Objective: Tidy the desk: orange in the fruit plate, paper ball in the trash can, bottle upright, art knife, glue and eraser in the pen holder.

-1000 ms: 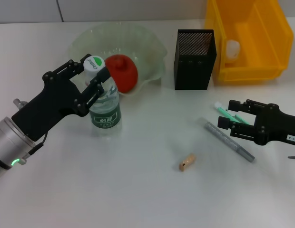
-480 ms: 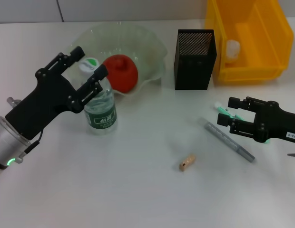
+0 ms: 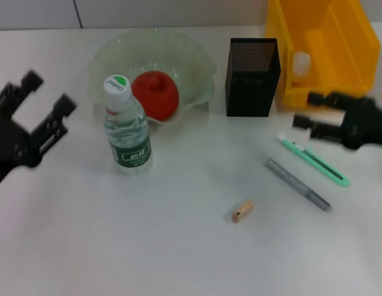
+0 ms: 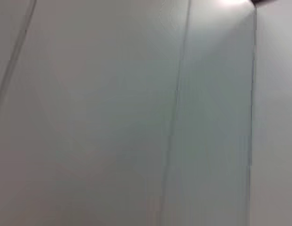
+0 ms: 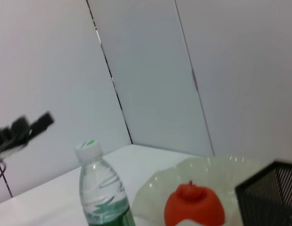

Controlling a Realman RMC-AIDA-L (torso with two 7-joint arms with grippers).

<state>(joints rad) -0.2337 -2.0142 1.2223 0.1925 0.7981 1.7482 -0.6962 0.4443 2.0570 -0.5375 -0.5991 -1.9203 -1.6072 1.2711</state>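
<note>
The bottle stands upright on the table, free of any grip; it also shows in the right wrist view as the bottle. The orange lies in the fruit plate. A paper ball rests inside the yellow trash can. The grey glue, the green art knife and the tan eraser lie on the table. The pen holder stands behind them. My left gripper is open, left of the bottle. My right gripper is open, above the art knife's white end.
The right wrist view shows the orange, the fruit plate, a corner of the pen holder and the left gripper farther off. White wall panels fill the left wrist view.
My left gripper let go of the bottle and pulled away to the left. My right gripper moved back from the knife and glue toward the trash can.
</note>
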